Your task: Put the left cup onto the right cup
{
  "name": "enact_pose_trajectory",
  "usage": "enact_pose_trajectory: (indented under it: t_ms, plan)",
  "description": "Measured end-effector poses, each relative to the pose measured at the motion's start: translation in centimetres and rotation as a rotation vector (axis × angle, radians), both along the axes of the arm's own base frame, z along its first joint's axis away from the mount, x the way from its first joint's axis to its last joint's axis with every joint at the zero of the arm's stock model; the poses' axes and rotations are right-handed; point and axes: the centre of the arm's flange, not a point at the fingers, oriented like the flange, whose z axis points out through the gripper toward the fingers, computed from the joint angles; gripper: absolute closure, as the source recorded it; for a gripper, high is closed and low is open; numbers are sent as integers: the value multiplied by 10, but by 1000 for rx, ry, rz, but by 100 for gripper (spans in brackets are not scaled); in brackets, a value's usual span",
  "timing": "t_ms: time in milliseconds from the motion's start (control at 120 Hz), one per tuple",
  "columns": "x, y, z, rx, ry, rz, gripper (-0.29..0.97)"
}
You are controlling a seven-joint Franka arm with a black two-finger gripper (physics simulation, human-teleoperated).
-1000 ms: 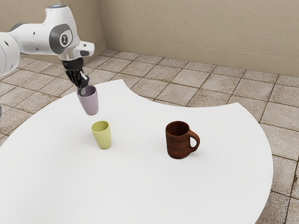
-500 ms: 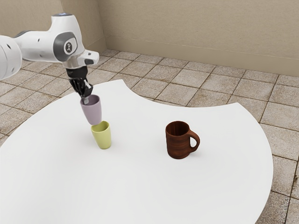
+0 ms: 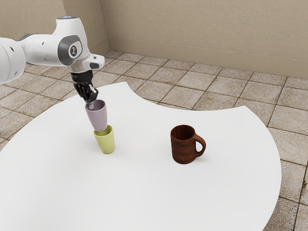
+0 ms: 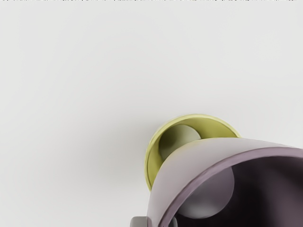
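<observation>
Purple cup (brown mug well apart)

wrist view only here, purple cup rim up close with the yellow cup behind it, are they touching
Observer: In the exterior view the base of the purple cup meets the rim of the yellow cup; whether it has entered, I can't tell.
Operator: is it hanging straight
Observer: No, it tilts, top toward the exterior view's left, the gripper shut on its rim.
Operator: anything else nearby
Observer: A brown mug stands apart on the table, toward the exterior view's right.
</observation>
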Motion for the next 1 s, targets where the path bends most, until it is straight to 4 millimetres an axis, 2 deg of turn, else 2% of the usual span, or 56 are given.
enact_pose_trajectory:
  t_ms: [1000]
  plan:
    - [10, -3, -33, -1, 45, 10, 78]
